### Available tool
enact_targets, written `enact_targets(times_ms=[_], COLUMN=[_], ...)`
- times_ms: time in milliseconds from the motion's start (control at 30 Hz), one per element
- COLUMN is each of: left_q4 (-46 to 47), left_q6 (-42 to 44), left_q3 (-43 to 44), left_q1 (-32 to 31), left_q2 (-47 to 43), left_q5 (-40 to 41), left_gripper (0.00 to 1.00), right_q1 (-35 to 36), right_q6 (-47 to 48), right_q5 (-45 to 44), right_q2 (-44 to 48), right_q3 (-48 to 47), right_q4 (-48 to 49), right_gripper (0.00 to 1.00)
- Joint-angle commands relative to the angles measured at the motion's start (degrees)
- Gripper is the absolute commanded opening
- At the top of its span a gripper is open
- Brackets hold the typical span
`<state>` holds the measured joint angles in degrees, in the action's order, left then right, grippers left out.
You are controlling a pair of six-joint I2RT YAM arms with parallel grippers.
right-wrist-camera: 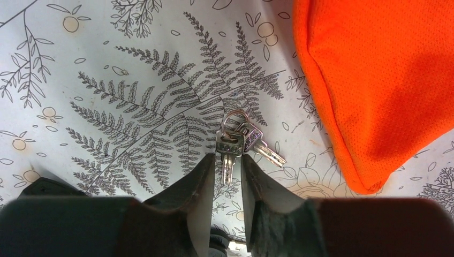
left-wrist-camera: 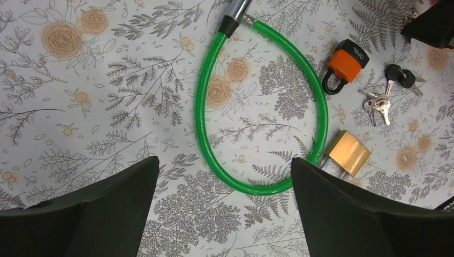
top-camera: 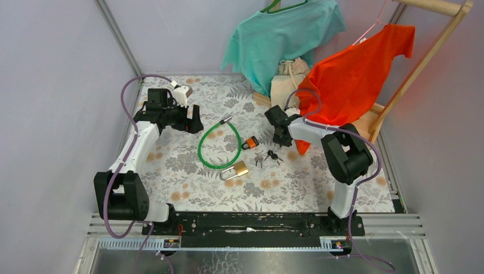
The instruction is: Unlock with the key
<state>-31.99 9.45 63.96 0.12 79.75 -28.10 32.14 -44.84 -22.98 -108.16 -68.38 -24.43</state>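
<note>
A bunch of silver keys (right-wrist-camera: 233, 142) on a ring lies on the floral cloth beside the orange shirt's hem. My right gripper (right-wrist-camera: 228, 158) is low over it, fingers narrowly apart, one key's blade in the gap with a sliver of space on each side. From above, the right gripper (top-camera: 281, 137) hides this bunch. An orange padlock (left-wrist-camera: 347, 63), a brass padlock (left-wrist-camera: 349, 152) and a green cable lock (left-wrist-camera: 257, 107) lie mid-table. More silver keys (left-wrist-camera: 377, 101) and black-headed keys (left-wrist-camera: 399, 75) lie near them. My left gripper (left-wrist-camera: 225, 160) hangs wide open above the cable loop, holding nothing.
An orange shirt (top-camera: 359, 74) and a teal shirt (top-camera: 282, 40) hang on a wooden rack (top-camera: 422, 63) at the back right, with a cloth bag (top-camera: 288, 80) below. Grey walls close in both sides.
</note>
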Motion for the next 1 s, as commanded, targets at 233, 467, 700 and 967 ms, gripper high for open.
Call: enact_targets(times_ms=[233, 467, 700, 967], left_q4=[-2.76, -4.14, -6.09, -8.44], left_q6=[1.39, 2.03, 3.99, 5.32], left_q3=[0.73, 0.51, 0.73, 1.81], left_q1=[0.41, 0.4, 0.4, 0.0], left_q2=[-2.59, -3.82, -3.67, -0.81], left_q5=[-3.96, -5.3, -8.8, -17.1], left_gripper=[1.0, 1.0, 1.0, 0.99], right_q1=[-1.12, -0.98, 1.92, 7.45], right_q6=[2.5, 6.45, 10.02, 11.55], right_q5=[4.07, 7.69, 11.45, 15.0], right_q2=[2.67, 8.55, 14.95, 19.67], right_q3=[6.02, 9.01, 8.68, 4.34], right_q4=[8.04, 11.52, 11.9, 10.87], right_gripper=[0.07, 0.0, 0.0, 0.0])
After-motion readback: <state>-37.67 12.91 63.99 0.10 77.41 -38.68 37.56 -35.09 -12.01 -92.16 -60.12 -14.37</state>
